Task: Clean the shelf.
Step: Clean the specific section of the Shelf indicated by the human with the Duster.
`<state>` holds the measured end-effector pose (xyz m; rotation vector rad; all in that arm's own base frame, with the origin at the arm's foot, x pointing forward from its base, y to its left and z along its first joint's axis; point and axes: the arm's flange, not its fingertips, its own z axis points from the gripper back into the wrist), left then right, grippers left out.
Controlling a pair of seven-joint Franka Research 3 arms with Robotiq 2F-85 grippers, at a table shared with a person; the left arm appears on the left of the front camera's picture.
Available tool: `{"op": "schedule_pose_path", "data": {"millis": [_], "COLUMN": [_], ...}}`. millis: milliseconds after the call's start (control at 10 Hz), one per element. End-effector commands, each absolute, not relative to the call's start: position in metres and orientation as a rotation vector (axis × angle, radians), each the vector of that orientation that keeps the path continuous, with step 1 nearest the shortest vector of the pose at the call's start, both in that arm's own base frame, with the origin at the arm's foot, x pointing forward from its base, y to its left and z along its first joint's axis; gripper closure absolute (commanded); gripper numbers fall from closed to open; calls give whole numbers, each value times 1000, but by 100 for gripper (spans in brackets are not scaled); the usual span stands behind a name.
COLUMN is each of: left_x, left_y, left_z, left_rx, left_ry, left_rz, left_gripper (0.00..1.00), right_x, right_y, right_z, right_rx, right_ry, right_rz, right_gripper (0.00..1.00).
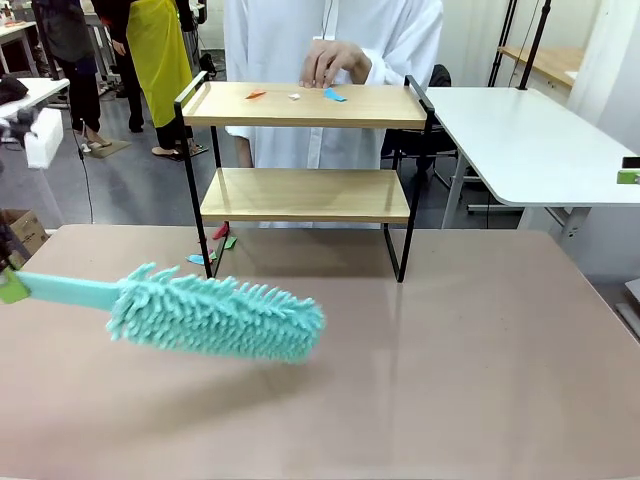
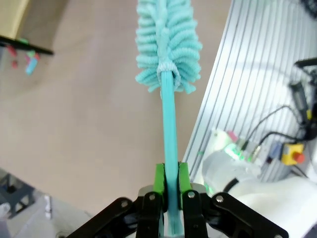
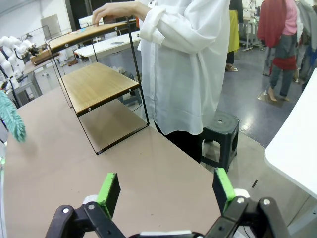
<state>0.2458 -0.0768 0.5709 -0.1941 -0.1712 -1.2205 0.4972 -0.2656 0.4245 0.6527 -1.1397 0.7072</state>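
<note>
The shelf [image 1: 305,105] stands at the far middle of the tan table, two light wooden boards in a black frame. Small orange, white and blue scraps [image 1: 295,96] lie on its top board, where one of the person's hands [image 1: 330,62] rests. My left gripper [image 1: 12,287] at the left edge is shut on the handle of a teal fluffy duster [image 1: 215,315], which hovers over the table in front of the shelf. The left wrist view shows the pads [image 2: 159,181] clamping the handle, the duster head [image 2: 168,44] beyond. My right gripper [image 3: 166,191] is open and holds nothing, with the shelf [image 3: 99,84] ahead.
More coloured scraps [image 1: 215,245] lie on the table under the shelf's left side. A white table [image 1: 530,140] stands to the right behind. A black stool [image 3: 220,131] sits on the floor by the person [image 3: 188,64]. Other people stand far back left.
</note>
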Motion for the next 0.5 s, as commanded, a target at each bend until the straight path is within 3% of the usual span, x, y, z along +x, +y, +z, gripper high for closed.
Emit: {"op": "schedule_pose_path", "data": {"millis": [0,200,400], "left_x": [250,248,236], "left_y": [-75,-94,-120], "left_z": [582,608,648], "left_rx": [-353,-510,-554], "left_ry": [-301,-440,-514], "left_rz": [-1261,-1260,-1195], "left_gripper": [87,87,87], "right_x": [497,497,497], "right_y": [-264,-264,-264], "right_z": [427,427,427], "right_rx": [649,649,649], "right_ry": [-1143,-1143,-1143], "right_rz": [711,711,711], "right_gripper": [0,0,0]}}
